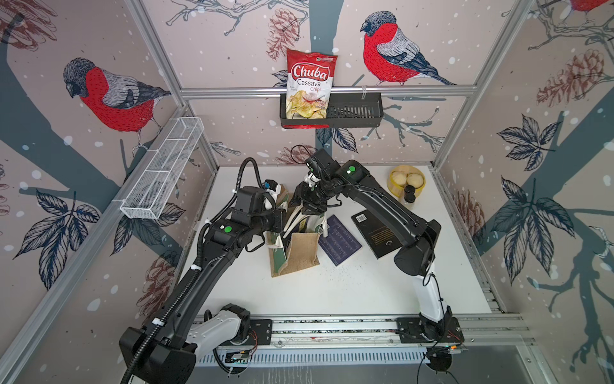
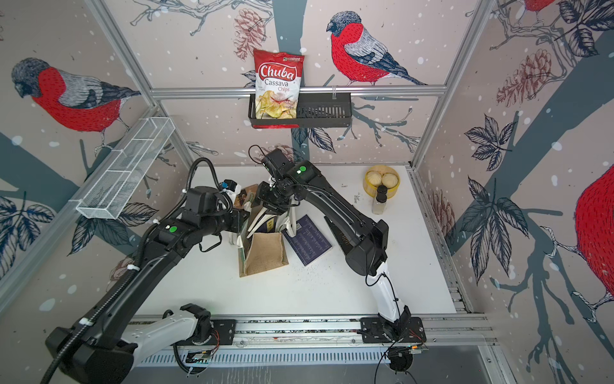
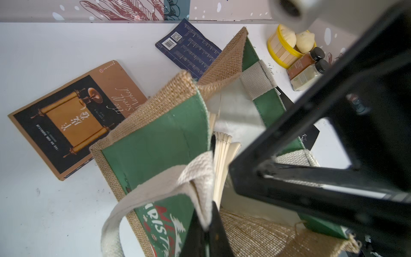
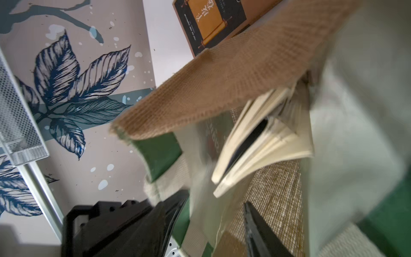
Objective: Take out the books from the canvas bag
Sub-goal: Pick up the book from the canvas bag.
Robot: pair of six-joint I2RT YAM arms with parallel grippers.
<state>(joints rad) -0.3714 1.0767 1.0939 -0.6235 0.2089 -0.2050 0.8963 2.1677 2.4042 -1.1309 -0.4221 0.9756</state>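
Observation:
The canvas bag [image 1: 299,252] stands upright at mid table, its mouth held apart. My left gripper [image 3: 208,224] is shut on the bag's white handle [image 3: 200,178] at the left rim. My right gripper [image 4: 214,200] hangs open at the bag's mouth, with the lining between its jaws. Just ahead of it, several books [image 4: 262,146] stand in the bag, cream page edges up [image 3: 222,155]. On the table lie a navy book [image 1: 339,239], a black book [image 1: 375,232] with a barcode, and a brown book [image 3: 73,118] behind the bag.
At the back right stand a yellow tub of buns [image 1: 407,181] and spice jars [image 1: 409,196]. A chips bag [image 1: 309,86] sits in a black basket [image 1: 355,113] on the back rail. A white wire basket [image 1: 162,173] hangs on the left wall.

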